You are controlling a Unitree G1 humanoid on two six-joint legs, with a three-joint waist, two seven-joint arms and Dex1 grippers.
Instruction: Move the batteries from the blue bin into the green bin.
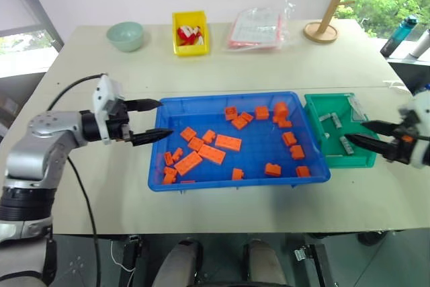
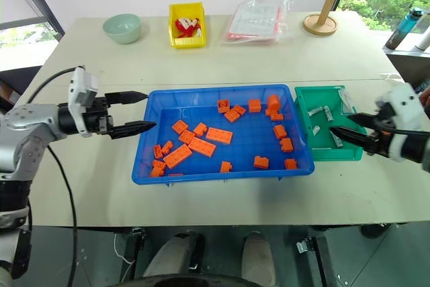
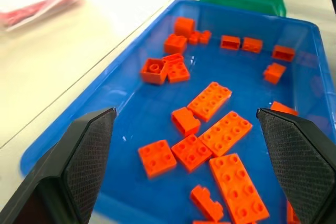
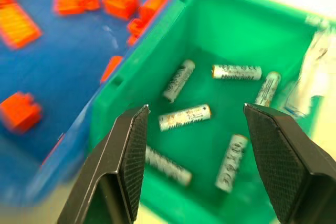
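Left eye view: table (image 1: 222,65), then blue bin (image 1: 201,109) holding bricks (image 1: 228,142), no batteries visible. Green bin (image 1: 316,109) abuts it, so transfers are short; batteries (image 4: 185,117) lie inside. My right pincer (image 1: 366,132) gapes empty at its rim; my left pincer (image 1: 156,120), wide open, holds nothing.
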